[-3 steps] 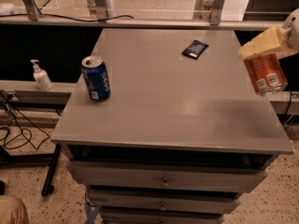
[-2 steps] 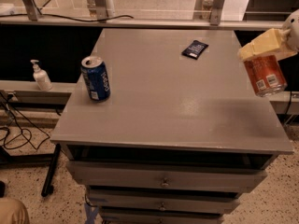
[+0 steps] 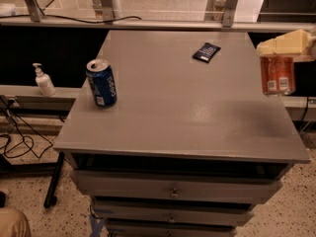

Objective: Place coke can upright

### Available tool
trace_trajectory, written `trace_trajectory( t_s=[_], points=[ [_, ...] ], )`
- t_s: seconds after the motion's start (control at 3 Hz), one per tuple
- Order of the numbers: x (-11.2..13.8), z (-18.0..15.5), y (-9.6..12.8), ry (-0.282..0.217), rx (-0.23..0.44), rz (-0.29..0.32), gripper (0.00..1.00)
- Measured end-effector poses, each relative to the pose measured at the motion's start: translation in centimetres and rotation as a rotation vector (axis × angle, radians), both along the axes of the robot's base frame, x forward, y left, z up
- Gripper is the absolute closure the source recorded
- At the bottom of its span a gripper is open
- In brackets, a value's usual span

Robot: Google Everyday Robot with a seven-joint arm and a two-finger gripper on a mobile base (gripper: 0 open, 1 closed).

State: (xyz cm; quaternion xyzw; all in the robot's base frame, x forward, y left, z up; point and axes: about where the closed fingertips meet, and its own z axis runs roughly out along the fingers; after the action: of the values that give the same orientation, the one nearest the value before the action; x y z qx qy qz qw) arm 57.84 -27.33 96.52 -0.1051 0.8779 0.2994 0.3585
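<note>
Gripper (image 3: 284, 50): clamped on the can's top, out by the table's right edge.
Coke can (image 3: 277, 76): directly beneath the gripper, long axis vertical, apparently airborne.
Table (image 3: 187, 107): below, leftward.

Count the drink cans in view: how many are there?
2. The blue can stands upright near the table's left edge; the coke can hangs upright in the gripper, by the table's right edge. No others show.

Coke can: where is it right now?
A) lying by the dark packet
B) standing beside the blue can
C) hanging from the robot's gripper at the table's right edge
C: the coke can hangs from the cream gripper, which clamps its top, at the table's right edge, far from the blue can.
</note>
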Motion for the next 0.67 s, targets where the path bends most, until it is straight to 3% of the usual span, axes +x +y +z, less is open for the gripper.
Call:
trace_trajectory(
  t_s=[0.33, 0.67],
  points=[
    [1.0, 1.1, 0.3, -0.155, 0.101, -0.03, 1.0],
    [2.4, 2.6, 0.1, -0.228, 0.111, -0.072, 1.0]
  ],
)
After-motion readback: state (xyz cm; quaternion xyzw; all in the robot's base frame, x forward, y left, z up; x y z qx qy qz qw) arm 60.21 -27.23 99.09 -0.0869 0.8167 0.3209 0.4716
